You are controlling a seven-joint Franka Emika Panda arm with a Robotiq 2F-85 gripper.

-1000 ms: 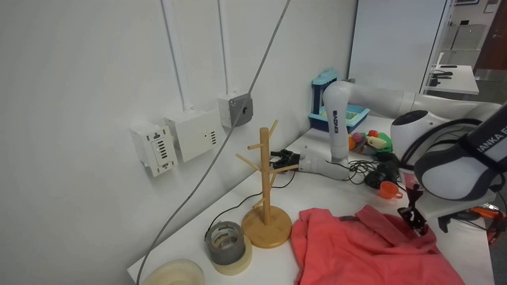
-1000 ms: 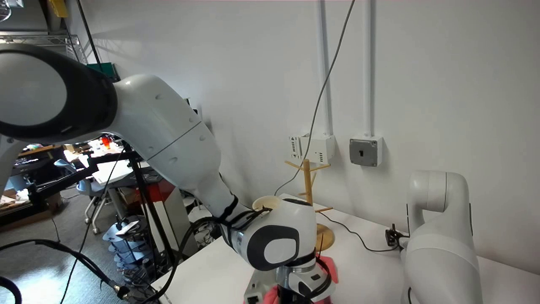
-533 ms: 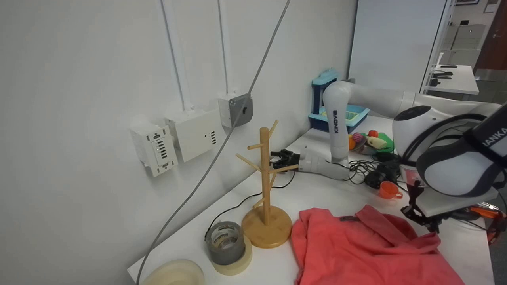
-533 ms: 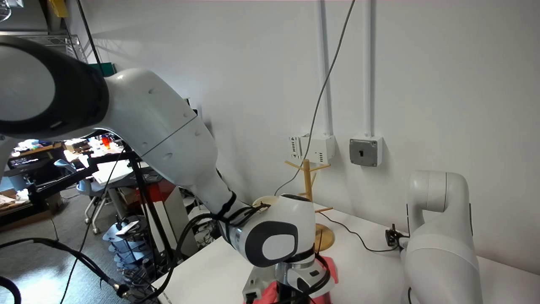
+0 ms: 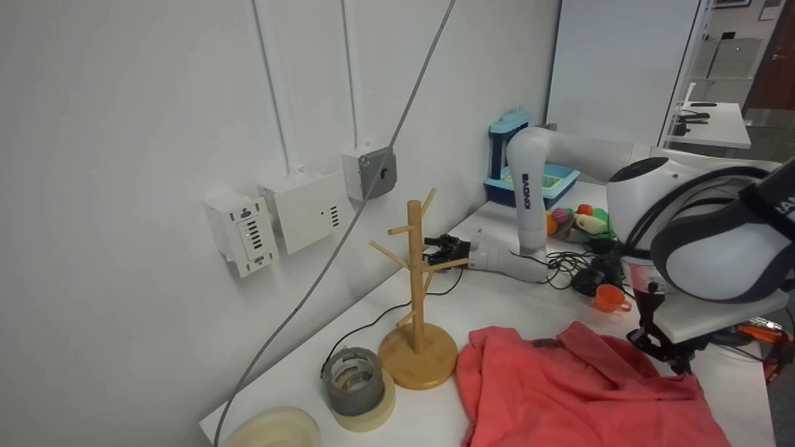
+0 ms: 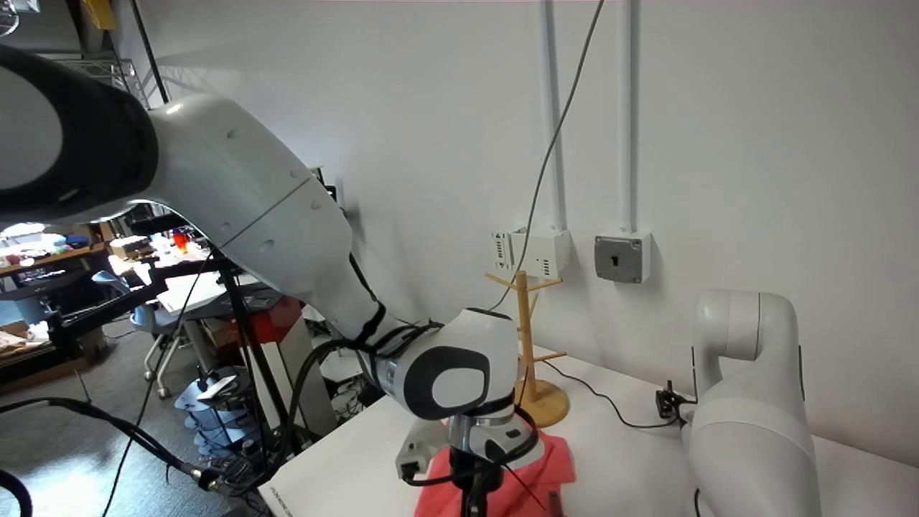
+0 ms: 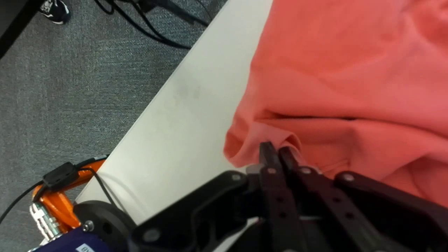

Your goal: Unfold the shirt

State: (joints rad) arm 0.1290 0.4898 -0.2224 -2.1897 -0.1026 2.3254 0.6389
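The black 2-finger gripper (image 7: 276, 150) has its jaws all but together, with what looks like 1 thin fold of the salmon-red cloth T-shirt (image 5: 577, 397) between the tips, at its far right part. The T-shirt lies rumpled on the white table (image 5: 509, 304). The likeliest failure is a slip: so little cloth seems caught that a brisk pull could free it. A low, flat pull might instead drag the whole T-shirt, since its layers lie bunched together.

At right, only a strip of the table shows before its edge, so cloth drawn that way could end up hanging over. At left, the round-based wooden mug-tree stand (image 5: 416, 279) is just beside the T-shirt; whether they touch cannot be told. The far side offers more space, up to the orange cup with a handle (image 5: 610, 298).
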